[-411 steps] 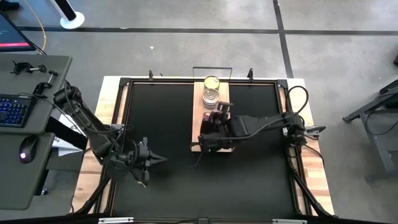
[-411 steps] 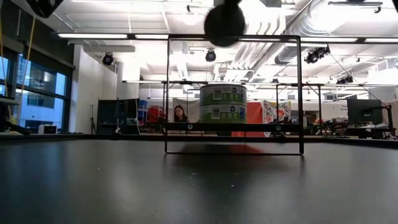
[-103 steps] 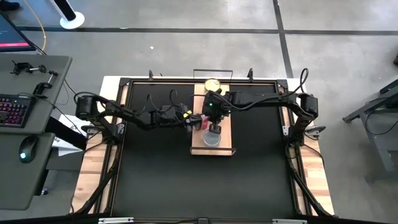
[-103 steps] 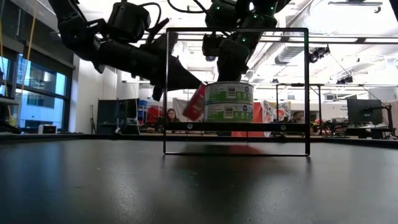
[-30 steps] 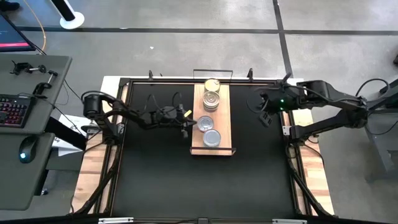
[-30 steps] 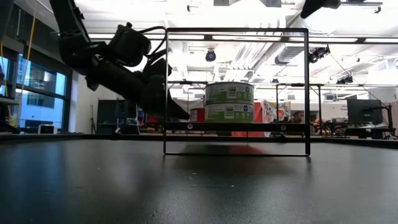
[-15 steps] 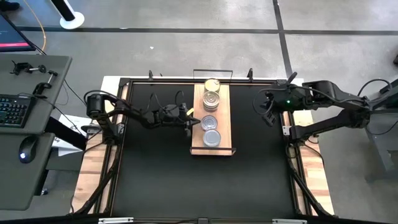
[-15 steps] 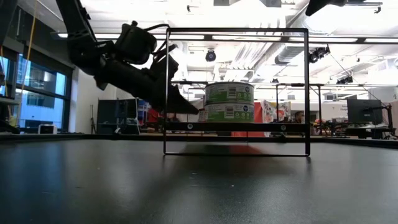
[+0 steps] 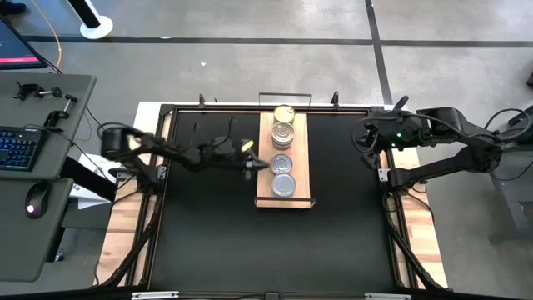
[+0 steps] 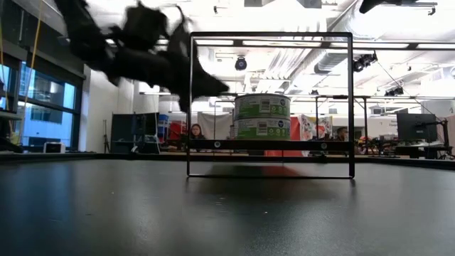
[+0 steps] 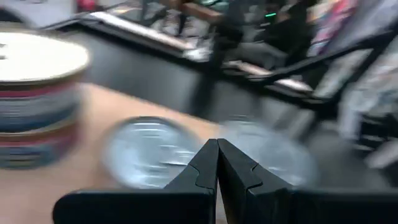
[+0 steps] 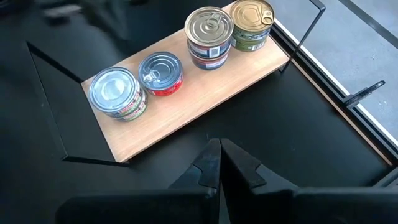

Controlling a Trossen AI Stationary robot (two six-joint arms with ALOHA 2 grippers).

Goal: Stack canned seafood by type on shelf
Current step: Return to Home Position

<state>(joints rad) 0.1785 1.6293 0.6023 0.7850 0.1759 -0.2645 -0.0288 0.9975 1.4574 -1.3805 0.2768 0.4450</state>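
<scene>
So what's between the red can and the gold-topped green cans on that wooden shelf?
A stack of blue-and-pink cans stands there, clearest in the right wrist view.

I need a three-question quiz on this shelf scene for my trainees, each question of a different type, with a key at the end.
1. True or false: the left gripper, beside the shelf, is shut on one of the cans.
2. How many can tops show from above on the shelf? A two, B four, C six.
3. Fill in: the right gripper, near the table's right edge, is ___ (open or shut).
Key: 1 false; 2 B; 3 shut.
</scene>
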